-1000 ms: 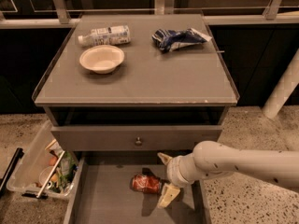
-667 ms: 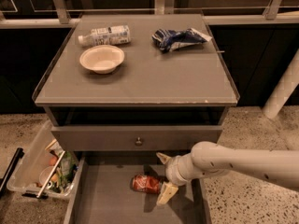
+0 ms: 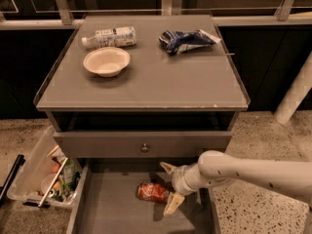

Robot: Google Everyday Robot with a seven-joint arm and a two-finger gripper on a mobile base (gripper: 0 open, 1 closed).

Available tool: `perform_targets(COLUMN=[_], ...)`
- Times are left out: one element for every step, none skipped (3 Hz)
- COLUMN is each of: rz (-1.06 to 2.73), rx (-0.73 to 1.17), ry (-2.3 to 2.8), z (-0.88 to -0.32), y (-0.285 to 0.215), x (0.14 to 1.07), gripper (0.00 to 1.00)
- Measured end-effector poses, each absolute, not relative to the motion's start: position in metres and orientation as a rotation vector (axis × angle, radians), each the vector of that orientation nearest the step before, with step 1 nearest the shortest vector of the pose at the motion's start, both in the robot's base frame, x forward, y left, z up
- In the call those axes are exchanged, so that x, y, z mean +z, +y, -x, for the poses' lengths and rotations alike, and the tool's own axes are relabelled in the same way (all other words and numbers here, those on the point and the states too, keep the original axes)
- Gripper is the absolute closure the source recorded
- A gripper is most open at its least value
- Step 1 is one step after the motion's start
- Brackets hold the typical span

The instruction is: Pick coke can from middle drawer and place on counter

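can (image 3: 152, 191) lies on its side on the floor of the open drawer (image 3: 117, 214), right of the middle, one end turned toward the arm. nothing of the task looks finished: the can is not lifted, and the counter (image 3: 165, 84) above has no can on it. judging by the pose, the work is at the grasp step, with closing, lifting out and setting down all left to do. gripper (image 3: 166, 189) is low inside the drawer at the can's right end, its two pale fingers (image 3: 174, 204) spread apart, one on the far side of the can and one on the near side, so the can's end sits at or just inside the gap. whether either finger touches the can i cannot tell. the arm reaches in from the right. the shut drawer front (image 3: 97, 145) with its knob sits just above, so the lift probably has to come outward first. on the counter rest a bowl (image 3: 106, 61), a bottle (image 3: 108, 36) and a blue bag (image 3: 185, 39), all toward the back.
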State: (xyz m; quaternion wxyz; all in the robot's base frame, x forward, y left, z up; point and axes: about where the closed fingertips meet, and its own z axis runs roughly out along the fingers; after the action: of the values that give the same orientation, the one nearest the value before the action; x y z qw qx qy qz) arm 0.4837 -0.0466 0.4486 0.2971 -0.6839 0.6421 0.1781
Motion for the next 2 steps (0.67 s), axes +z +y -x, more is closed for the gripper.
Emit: perform_targets(rz=[1.821, 1.805], rx=[0.484, 0.501], ry=[1.667, 1.681], z=[-0.488, -0.492], y=[-0.047, -0.048], x=[0.435, 0.414], gripper=[0.0, 0.0])
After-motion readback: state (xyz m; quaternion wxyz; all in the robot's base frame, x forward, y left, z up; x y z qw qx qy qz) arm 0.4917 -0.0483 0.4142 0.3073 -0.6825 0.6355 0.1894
